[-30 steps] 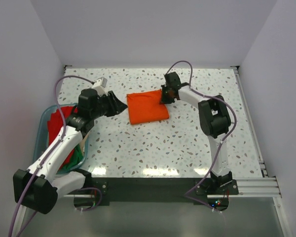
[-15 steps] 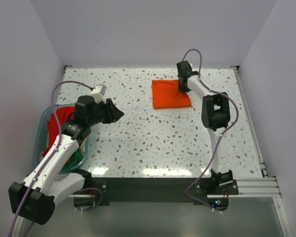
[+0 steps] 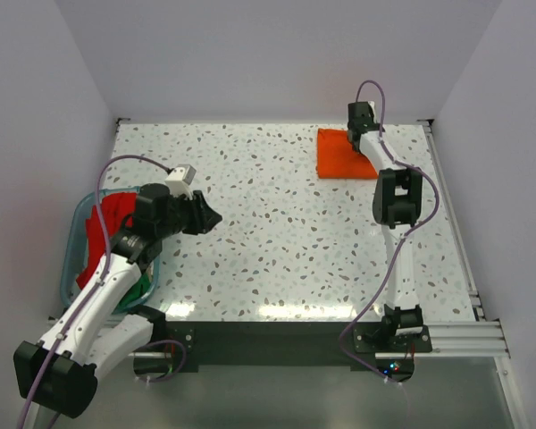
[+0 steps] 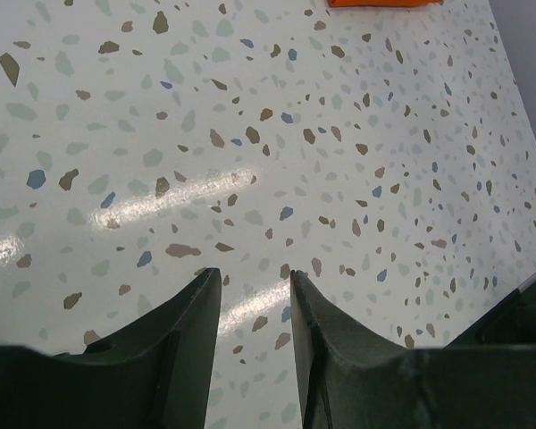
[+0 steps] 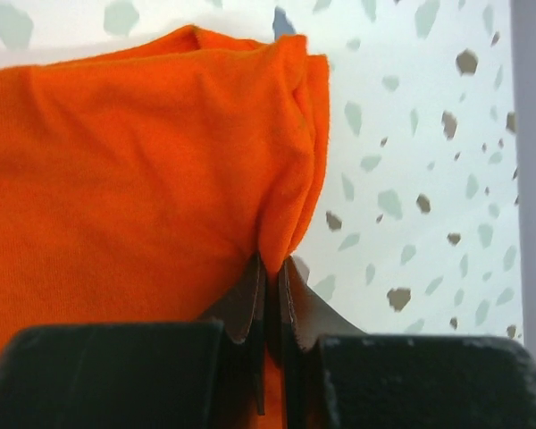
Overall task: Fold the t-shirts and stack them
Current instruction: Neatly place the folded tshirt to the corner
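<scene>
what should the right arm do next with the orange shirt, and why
Probably open the right gripper and lift off: its jaws are pinched shut on the edge of the folded orange shirt, which lies flat in the far right corner of the table.

We see a folded orange t-shirt lying flat at the far right of the speckled table, close to the back wall. The right arm reaches far out from its base, and the right gripper sits at the shirt's far right corner, touching the cloth; from up here we cannot tell how its jaws stand. The left gripper hovers over bare table on the left side, pointing right, well apart from that shirt. At the table's left edge a teal tub holds a red t-shirt and a green t-shirt
</scene>
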Controlling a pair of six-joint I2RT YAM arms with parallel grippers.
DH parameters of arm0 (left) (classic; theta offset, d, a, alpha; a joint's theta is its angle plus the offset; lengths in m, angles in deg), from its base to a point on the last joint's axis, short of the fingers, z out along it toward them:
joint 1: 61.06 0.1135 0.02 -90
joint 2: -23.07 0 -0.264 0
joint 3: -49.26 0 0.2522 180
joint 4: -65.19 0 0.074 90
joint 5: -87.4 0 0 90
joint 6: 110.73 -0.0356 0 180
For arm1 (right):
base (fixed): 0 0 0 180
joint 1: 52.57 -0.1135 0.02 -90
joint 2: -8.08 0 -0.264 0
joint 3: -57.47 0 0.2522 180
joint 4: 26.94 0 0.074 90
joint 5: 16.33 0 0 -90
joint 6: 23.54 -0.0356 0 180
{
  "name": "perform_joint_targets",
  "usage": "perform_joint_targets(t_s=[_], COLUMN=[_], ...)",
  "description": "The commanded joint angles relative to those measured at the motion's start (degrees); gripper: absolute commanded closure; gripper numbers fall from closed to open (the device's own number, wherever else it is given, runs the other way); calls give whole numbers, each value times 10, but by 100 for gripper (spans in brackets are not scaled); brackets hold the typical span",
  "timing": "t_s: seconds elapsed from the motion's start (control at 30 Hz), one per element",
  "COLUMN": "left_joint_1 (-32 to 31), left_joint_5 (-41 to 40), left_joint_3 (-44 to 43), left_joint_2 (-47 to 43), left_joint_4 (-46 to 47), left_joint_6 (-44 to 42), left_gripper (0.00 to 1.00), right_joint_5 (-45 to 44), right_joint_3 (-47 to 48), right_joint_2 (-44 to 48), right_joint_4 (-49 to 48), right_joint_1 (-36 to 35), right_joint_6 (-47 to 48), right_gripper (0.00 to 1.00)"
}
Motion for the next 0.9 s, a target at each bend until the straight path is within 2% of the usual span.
perform_joint_targets(t_s=[0.0,0.27,0.57,0.87], left_joint_1=[4,4,13,42], left_joint_5=[-3,-6,8,33], left_joint_3=[15,18,17,20], left_joint_2=[-20,-34,-10,0], left_joint_4=[7,4,7,18], left_joint_6=[-27,-32,-34,-31], left_gripper=[59,58,58,58], right_joint_5=[-32,-68,-69,-40], right_joint_3=[68,68,48,50], right_joint_2=[-14,-38,-37,-43], right_joint_4=[-26,-93,-175,-223], right_joint_1=[20,29,81,130], right_joint_6=[56,173,236,255], right_gripper=[100,100,100,100])
